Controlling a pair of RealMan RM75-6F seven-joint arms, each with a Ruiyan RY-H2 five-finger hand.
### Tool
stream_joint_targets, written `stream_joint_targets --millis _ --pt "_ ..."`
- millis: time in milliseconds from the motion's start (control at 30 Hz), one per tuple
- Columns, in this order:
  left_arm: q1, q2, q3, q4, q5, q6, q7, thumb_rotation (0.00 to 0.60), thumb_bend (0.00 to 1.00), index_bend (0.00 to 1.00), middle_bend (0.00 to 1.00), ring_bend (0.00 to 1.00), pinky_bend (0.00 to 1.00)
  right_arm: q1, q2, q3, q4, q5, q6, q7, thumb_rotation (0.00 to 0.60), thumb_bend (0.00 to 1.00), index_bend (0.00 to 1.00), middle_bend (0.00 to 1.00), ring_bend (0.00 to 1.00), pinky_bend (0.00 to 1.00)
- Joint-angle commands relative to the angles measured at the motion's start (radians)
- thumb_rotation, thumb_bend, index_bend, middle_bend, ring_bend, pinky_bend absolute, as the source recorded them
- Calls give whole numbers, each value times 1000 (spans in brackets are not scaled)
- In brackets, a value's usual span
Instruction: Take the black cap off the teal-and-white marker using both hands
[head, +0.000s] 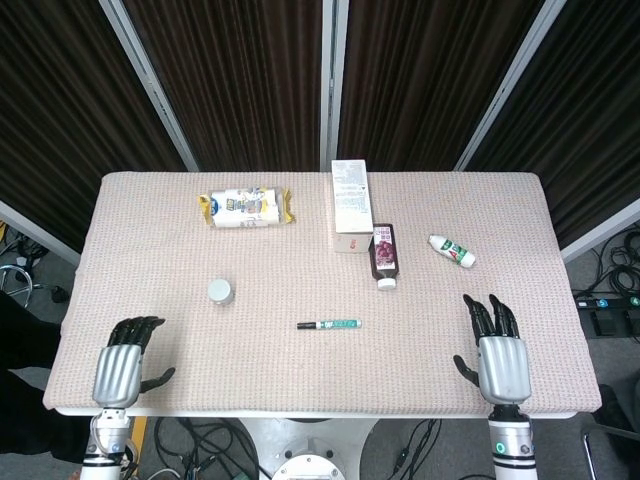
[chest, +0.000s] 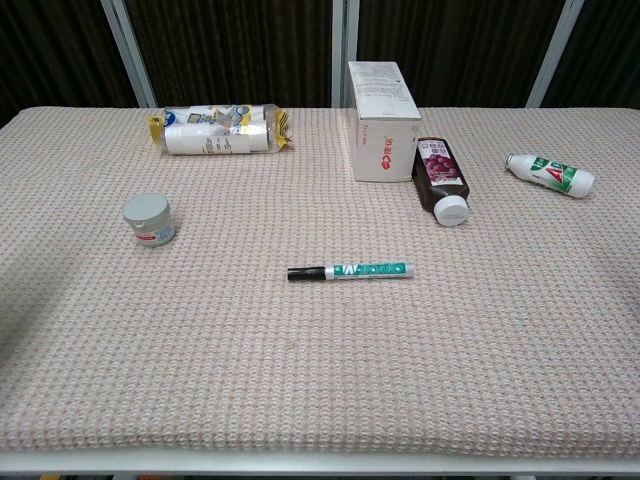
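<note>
Nothing grasped yet: both the left robot hand (head: 124, 366) and the right robot hand (head: 498, 356) hover empty, fingers apart. The teal-and-white marker (head: 329, 324) lies mid-counter, its black cap (head: 305, 325) pointing to 9 o'clock. Next, I judge, each hand must reach inward.

Bright even overhead light, soft faint shadows, sharp focus in both views, dark curtains behind, no glare
</note>
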Motion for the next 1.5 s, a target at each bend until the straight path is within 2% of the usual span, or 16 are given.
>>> stream_joint_targets --millis 33,100,167,233,300,333,700,1033,1500 --pt "-2 1 -1 -2 0 -3 2 600 69 239 218 152 148 56 43 37 -82 11 -64 -97 600 29 205 260 259 403" --pt "-5 1 0 -6 3 -6 7 600 69 239 219 152 148 87 45 50 -110 29 -104 -140 600 29 287 270 358 517" --pt "-7 1 0 -8 5 -7 11 600 69 239 219 152 148 116 42 58 -125 54 -146 -181 600 32 368 310 456 592" --pt "-7 1 0 -11 6 -6 12 600 69 239 218 152 148 153 29 72 -135 100 -198 -229 600 38 462 393 504 617" --pt "-7 2 0 -13 6 -6 10 600 69 239 218 152 148 192 2 87 -127 146 -239 -270 600 50 563 473 506 605" --pt "-8 2 -1 -13 6 -5 11 600 69 239 218 152 148 208 -14 94 -117 162 -253 -284 600 55 582 488 505 596" --pt "-33 17 -20 -32 22 -13 23 600 69 239 219 152 148 377 -210 122 59 281 -354 -386 600 91 625 521 449 466" --pt "-36 14 -17 -13 9 -25 -9 600 69 239 219 152 148 470 -340 127 183 452 -366 -509 600 81 492 447 293 300" --pt "-46 17 -8 7 7 -45 -40 600 69 239 219 152 148 554 -451 131 326 565 -348 -525 600 100 477 445 289 285"
